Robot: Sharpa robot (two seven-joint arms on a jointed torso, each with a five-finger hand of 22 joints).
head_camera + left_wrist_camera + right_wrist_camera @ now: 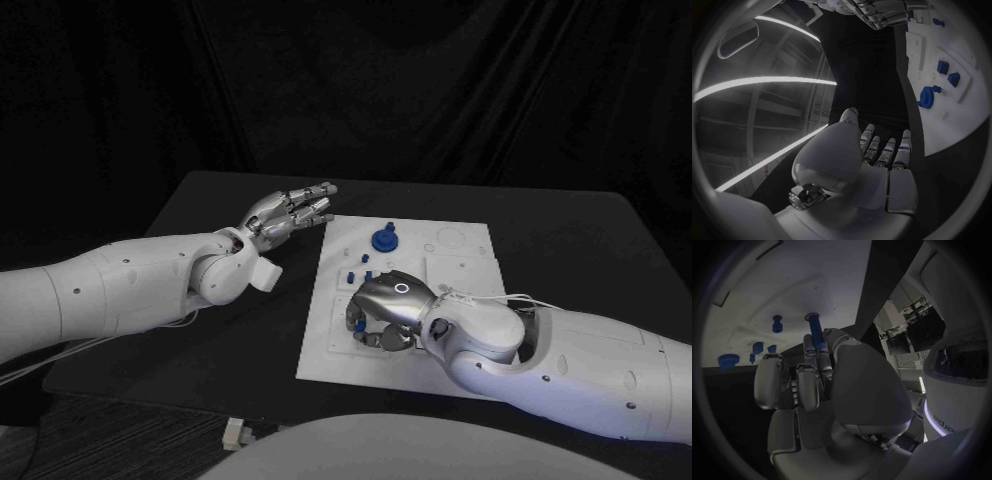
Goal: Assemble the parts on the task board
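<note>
So here's where we were at: our right hand [387, 312] was down over the near part of the task board [462, 262], and in the right wrist view it had a slim blue peg [815, 331] pinched between thumb and fingertips, with the peg's far end right at the board surface. We couldn't tell whether the tip was actually in a hole or just touching beside one, since the fingers covered that spot from above.

Our left hand [289, 214] was hanging off the board's far left corner, fingers loosely apart and holding nothing, so it wasn't bracing anything.

The rest of the parts were still on the board: a round blue gear-looking piece [385, 240] toward the far side, and a few small blue bits [356, 270] between it and our right hand.

What worried us:
- The peg looked a bit tilted in the grip. Pushing down like that would probably jam it or skid it across the plate.
- Nothing held the board, so a sideways shove could have slid it.
- Our right hand sat close to those small loose bits, and opening the fingers wide might have knocked them.
</note>
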